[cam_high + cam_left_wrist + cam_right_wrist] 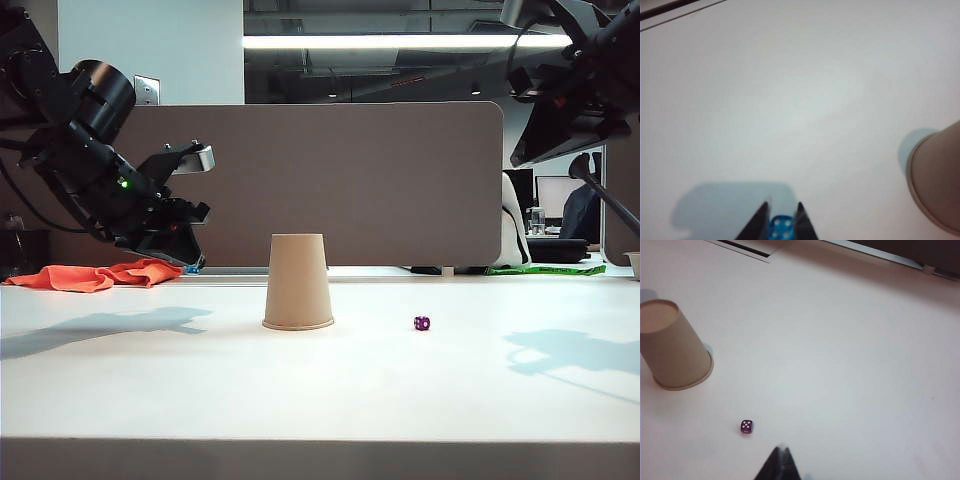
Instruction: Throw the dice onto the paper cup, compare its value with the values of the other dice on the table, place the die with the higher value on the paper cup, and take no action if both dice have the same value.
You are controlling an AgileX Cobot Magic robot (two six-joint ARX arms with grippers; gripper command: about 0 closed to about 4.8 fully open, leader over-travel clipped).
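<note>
The paper cup stands upside down near the middle of the table; it also shows in the left wrist view and the right wrist view. My left gripper hangs above the table to the left of the cup, shut on the blue dice, whose four-pip face shows between the fingers. The purple other dice lies on the table to the right of the cup, white pips up. My right gripper is shut and empty, held high over the table's right side, apart from the purple die.
An orange cloth lies at the back left, just behind the left gripper. A brown partition runs along the table's far edge. A green strip lies at the back right.
</note>
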